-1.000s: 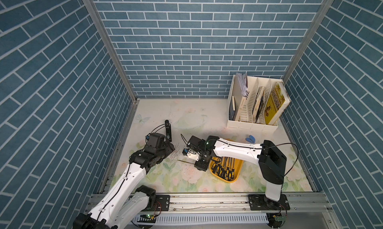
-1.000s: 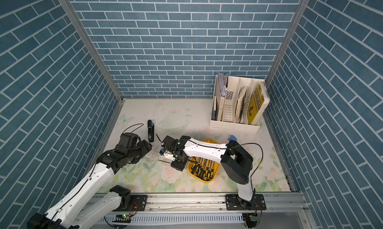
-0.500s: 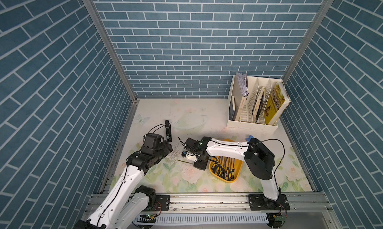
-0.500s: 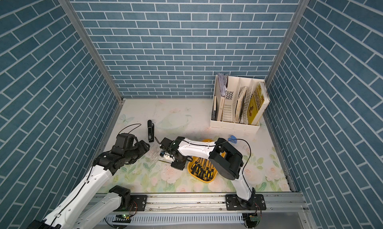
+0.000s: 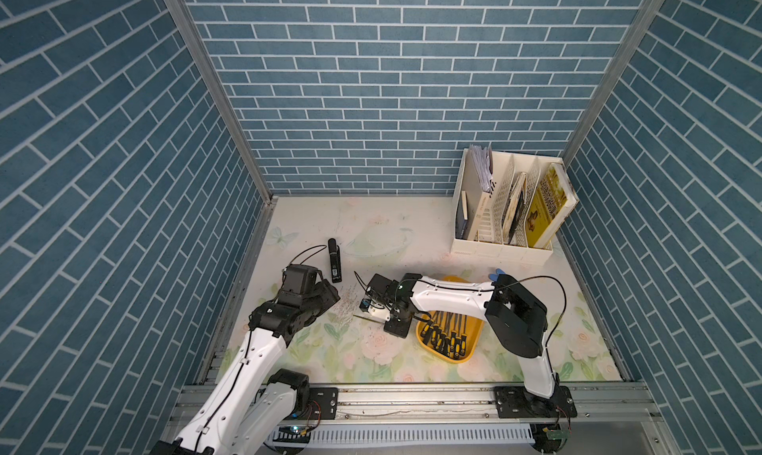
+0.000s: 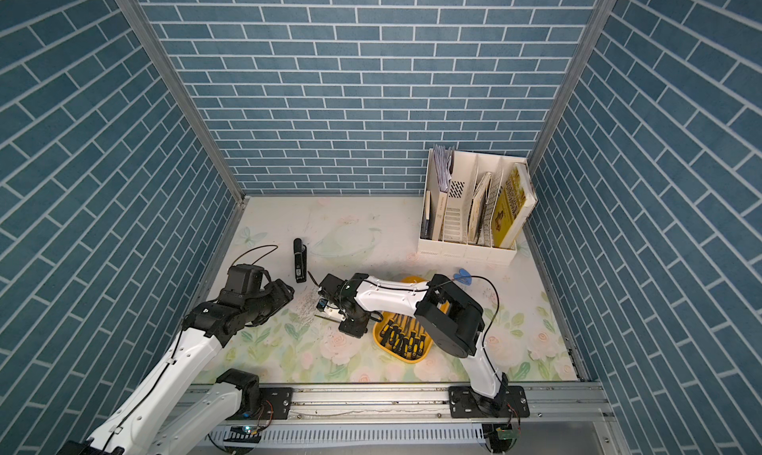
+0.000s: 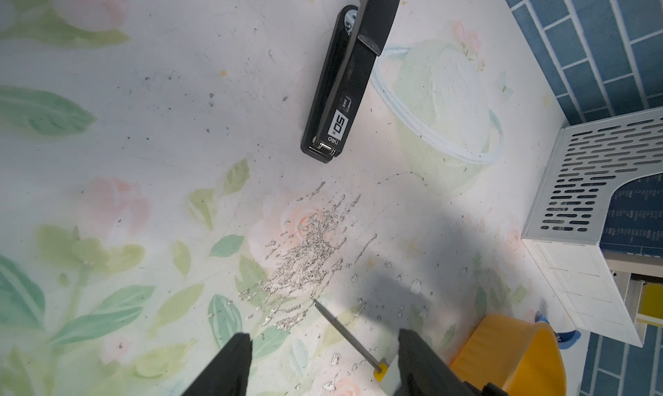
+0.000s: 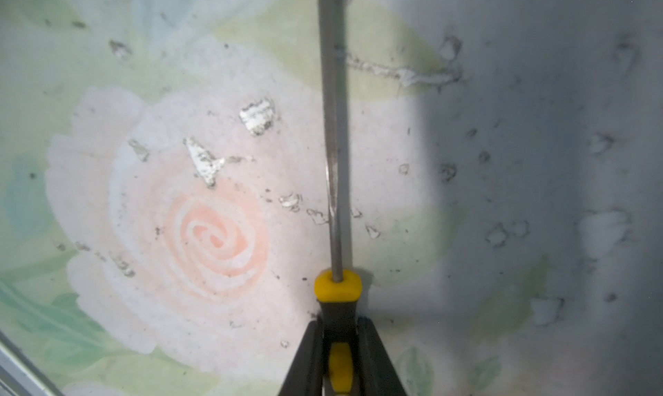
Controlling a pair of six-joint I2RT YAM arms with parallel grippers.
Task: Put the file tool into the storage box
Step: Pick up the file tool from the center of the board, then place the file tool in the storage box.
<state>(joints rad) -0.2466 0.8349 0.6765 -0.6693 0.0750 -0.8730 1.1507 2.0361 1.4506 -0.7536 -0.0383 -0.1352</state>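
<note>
File tool with a thin grey metal shank and a black-and-yellow handle [image 8: 335,125] is lying low over the table, outside the shallow yellow-orange plastic storage box [image 5: 474,336] and just beside it, while the right gripper [image 8: 337,326] is pinching its handle between two black fingers. Whether the shank is touching the surface cannot be told. The left gripper [image 7: 323,335] is hovering nearby, fingers spread and holding nothing. Matching tools are lying inside the box. The pale tabletop printed with pink roses and green leaves [image 5: 371,234] is showing a patch of silvery scratches [image 7: 305,254] near the shank's tip. A black stapler [image 5: 334,261] is resting further back, and a tall white divided rack of books [image 5: 503,251] is standing in the far corner against blue brick-pattern walls [image 5: 371,82].
</note>
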